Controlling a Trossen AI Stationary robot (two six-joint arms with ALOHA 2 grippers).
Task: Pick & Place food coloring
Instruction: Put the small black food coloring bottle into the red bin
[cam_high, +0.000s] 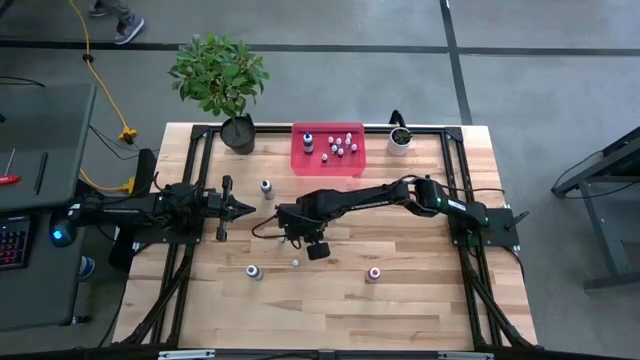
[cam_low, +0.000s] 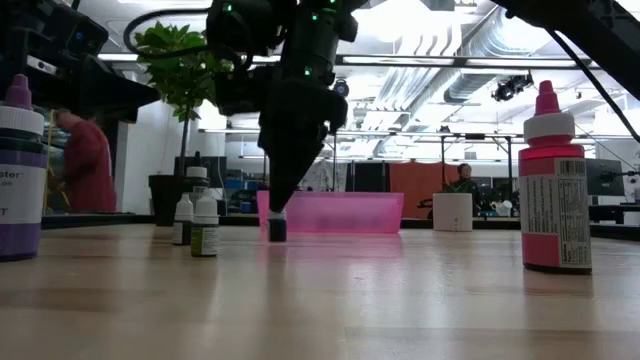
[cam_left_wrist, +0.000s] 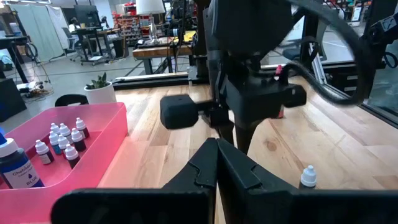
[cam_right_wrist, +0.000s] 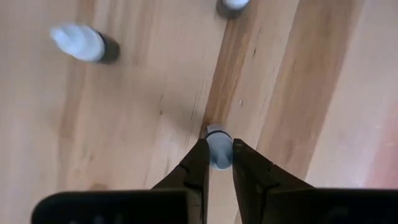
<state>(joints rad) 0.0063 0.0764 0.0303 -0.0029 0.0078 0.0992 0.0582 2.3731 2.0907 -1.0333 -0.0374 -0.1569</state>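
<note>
My right gripper (cam_low: 277, 212) points down at the table's middle, shut on a tiny whitish food coloring bottle (cam_right_wrist: 217, 148) that stands on the wood (cam_low: 277, 230). In the high view the gripper (cam_high: 289, 230) hides this bottle. More small bottles stand in the pink tray (cam_high: 300, 160) at the far side. Loose bottles stand on their bases on the table: one (cam_high: 266, 187) toward the far side, and three (cam_high: 254, 271), (cam_high: 295, 263), (cam_high: 374, 273) toward the near side. My left gripper (cam_high: 240, 208) is shut and empty, left of the right gripper. My right gripper pinches the tiny bottle's upper part (cam_right_wrist: 217, 138) between its two fingertips (cam_right_wrist: 198, 163). The fingers come from above, pointing down. The bottle stands upright with its dark base (cam_low: 277, 232) on the table.
A purple bottle (cam_low: 18, 170) and a pink bottle (cam_low: 555, 185) stand near the table's near edge. Two tiny bottles (cam_low: 195, 222) stand left of the gripper. A potted plant (cam_high: 220, 80) and a small white pot (cam_high: 399, 140) stand at the far edge. People show in the room behind.
</note>
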